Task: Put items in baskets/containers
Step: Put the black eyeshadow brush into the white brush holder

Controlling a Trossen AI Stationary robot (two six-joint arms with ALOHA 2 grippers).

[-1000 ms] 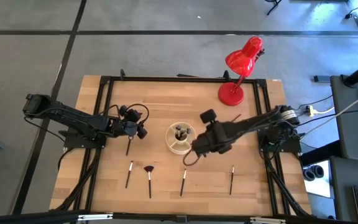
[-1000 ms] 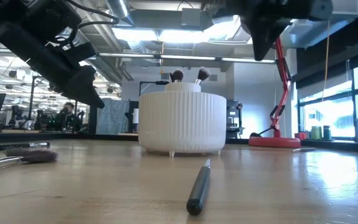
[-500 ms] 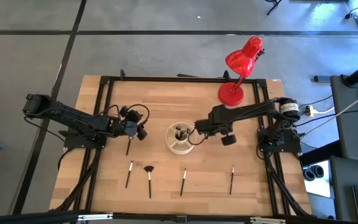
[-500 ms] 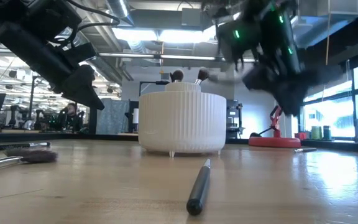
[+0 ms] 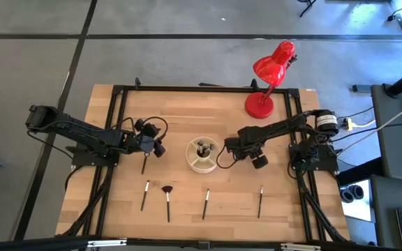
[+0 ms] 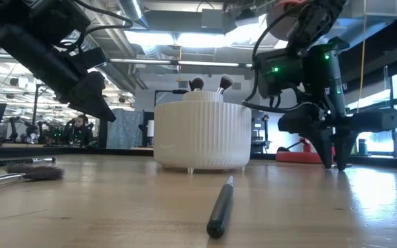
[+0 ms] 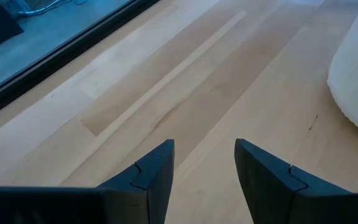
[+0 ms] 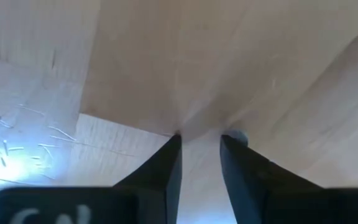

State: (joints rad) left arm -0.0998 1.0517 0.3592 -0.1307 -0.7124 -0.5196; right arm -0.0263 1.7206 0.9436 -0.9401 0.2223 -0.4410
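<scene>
The cream cup (image 5: 202, 156) (image 6: 202, 135) stands mid-table, and two brush heads (image 6: 209, 84) stick up out of it. Several thin dark brushes lie flat on the wood: one (image 5: 144, 165) by my left gripper, and a row near the front edge holding one (image 5: 145, 195), the fan-headed one (image 5: 167, 198), one (image 5: 206, 203) (image 6: 220, 207) and one (image 5: 259, 201). My left gripper (image 5: 158, 146) (image 7: 204, 155) hovers open left of the cup. My right gripper (image 5: 230, 148) (image 6: 333, 164) (image 8: 201, 138) stands open right of the cup, fingers pointing down close over a brush on the wood.
A red desk lamp (image 5: 260, 104) stands at the far right of the table. A black frame (image 5: 187, 88) runs along the table's edges. Bare wood lies between the cup and the row of brushes near the front.
My right gripper has moved to the right. It has turned to point straight down, sunk close to the table right of the cup, and opened.
</scene>
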